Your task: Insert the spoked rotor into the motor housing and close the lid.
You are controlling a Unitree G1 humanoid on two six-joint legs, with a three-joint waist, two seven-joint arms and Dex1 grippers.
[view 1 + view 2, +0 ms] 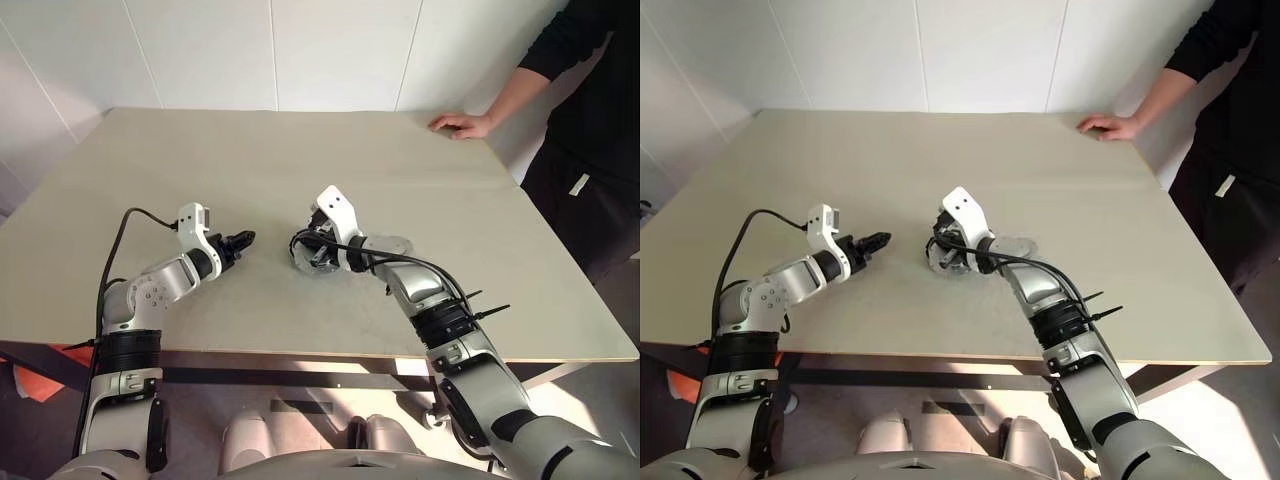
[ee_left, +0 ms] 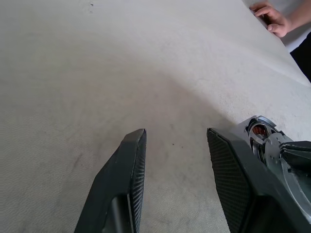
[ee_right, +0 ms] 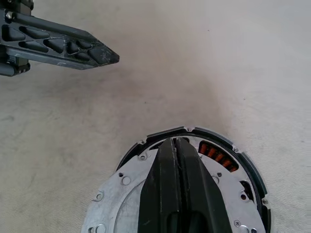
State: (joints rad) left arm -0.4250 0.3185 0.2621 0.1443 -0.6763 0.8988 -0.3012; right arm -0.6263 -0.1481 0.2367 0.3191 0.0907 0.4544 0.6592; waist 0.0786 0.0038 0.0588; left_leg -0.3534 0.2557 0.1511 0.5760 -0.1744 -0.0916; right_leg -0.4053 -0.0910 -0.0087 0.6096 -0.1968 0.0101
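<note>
The motor housing [image 3: 214, 155] sits near the middle of the worktop [image 1: 300, 160], a round metal part with orange-copper windings showing through a gap at its rim. Across its top lies a pale grey plate with small holes — the lid [image 3: 116, 194], as far as the right wrist view shows, tilted rather than seated flush. The right pincer [image 3: 176, 145] has its two black fingers pressed together, their tips resting on the housing's top at the rim; whether they press down on the lid cannot be told. The spoked rotor cannot be made out. Just to the housing's left, apart from it, the left pincer [image 1: 240, 241] hangs low over the bare worktop with its fingers [image 2: 127, 170] spread and nothing between them. The left wrist view catches the housing's edge and windings beside one finger, while the right wrist view shows the left pincer's tip pointing in from the side, clear of the housing. At the far right corner of the worktop a person's hand [image 1: 462, 124] rests on the edge — well away from the parts.
</note>
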